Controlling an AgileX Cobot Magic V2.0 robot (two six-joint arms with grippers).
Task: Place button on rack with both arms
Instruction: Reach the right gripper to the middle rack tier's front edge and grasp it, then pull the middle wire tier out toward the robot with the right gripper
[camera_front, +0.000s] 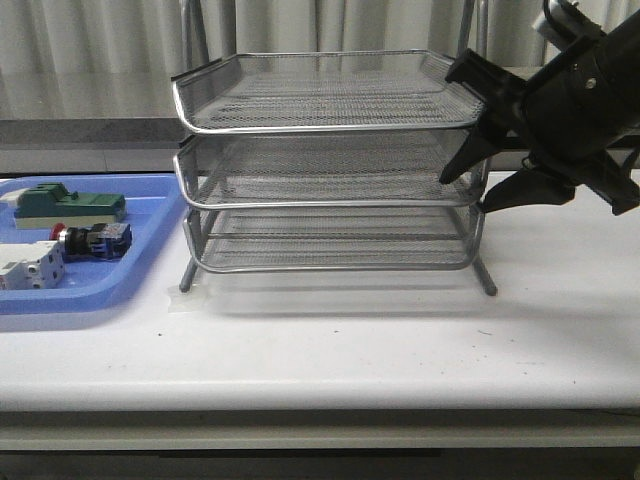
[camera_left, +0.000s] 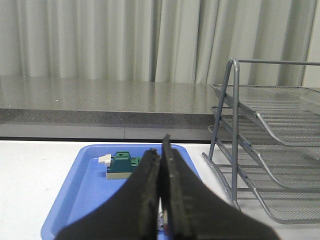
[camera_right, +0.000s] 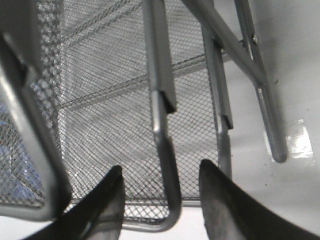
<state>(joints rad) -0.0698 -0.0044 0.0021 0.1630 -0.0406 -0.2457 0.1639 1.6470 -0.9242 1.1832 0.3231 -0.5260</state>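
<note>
The button (camera_front: 92, 241), with a red head, black body and blue rear block, lies on its side in the blue tray (camera_front: 150, 245) at the left. The rack (camera_front: 330, 128) stands mid-table and is empty. It also shows in the left wrist view (camera_left: 280, 131). My right gripper (camera_front: 463, 194) is open at the rack's right front corner. In the right wrist view (camera_right: 160, 172) its fingers stand either side of a tier's rim (camera_right: 161, 130) without gripping it. My left gripper (camera_left: 161, 150) is shut and empty above the tray (camera_left: 75, 200). It is out of the front view.
A green-and-beige block (camera_front: 70, 205) (camera_left: 121, 165) lies at the tray's back. A white breaker-like block (camera_front: 30, 268) lies at its front. A grey ledge and curtains run behind the white table. The rack's frame legs (camera_right: 272, 130) rest on the table.
</note>
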